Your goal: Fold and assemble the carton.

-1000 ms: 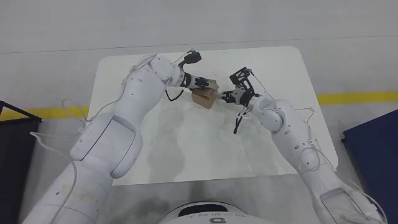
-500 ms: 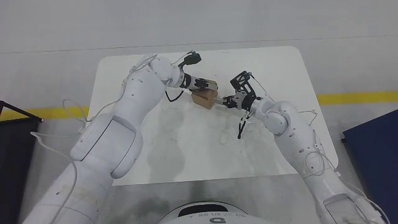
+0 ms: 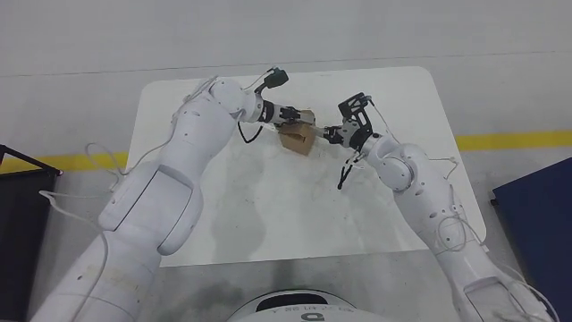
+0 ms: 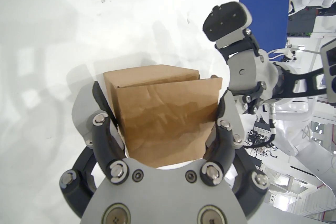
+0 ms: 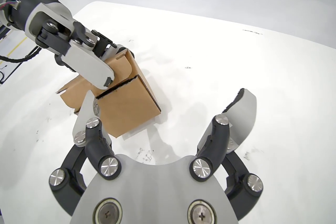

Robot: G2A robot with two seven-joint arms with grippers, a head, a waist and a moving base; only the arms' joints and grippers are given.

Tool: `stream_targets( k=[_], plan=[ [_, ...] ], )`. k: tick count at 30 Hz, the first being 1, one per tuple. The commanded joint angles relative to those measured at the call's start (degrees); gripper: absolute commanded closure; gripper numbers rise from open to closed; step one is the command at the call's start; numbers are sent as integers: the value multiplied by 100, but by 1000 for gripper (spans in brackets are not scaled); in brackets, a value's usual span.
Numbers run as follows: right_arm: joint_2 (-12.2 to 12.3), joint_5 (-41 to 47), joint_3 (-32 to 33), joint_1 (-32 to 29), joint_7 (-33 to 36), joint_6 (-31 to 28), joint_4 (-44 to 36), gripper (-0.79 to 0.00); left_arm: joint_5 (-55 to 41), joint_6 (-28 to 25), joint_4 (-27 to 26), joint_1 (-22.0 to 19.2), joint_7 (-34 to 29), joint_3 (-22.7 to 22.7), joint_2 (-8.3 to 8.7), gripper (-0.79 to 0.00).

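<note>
A small brown carton (image 3: 298, 135) stands on the white table (image 3: 223, 215) near its far middle. Its top flap stands slightly ajar along a slit. My left gripper (image 3: 291, 118) comes in from the left and is shut on the carton (image 4: 162, 114), one finger on each side. My right gripper (image 3: 332, 133) is just right of the carton and open. In the right wrist view one of its fingers (image 5: 88, 109) lies against the carton (image 5: 131, 101) and the other hangs free over bare table. The left gripper (image 5: 111, 64) clamps the carton's upper edge there.
The table's front half and right side offer free room. A blue object (image 3: 536, 210) stands off the table at the right and a dark stand (image 3: 18, 192) at the left. A yellow line (image 3: 514, 140) runs along the floor.
The right gripper has risen slightly at the carton's right side. The carton, held by the left gripper, has shifted slightly toward the table's far edge.
</note>
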Motion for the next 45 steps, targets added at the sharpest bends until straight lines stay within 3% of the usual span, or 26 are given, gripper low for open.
stream_targets(
  k=[1, 45],
  plan=[
    [-2, 16, 1, 20, -1, -12, 36, -785, 16, -4, 6, -3, -21, -4, 16, -785],
    [-32, -94, -167, 90, 81, -92, 193, -785, 315, 144, -58, 41, -127, 104, -60, -773]
  ],
)
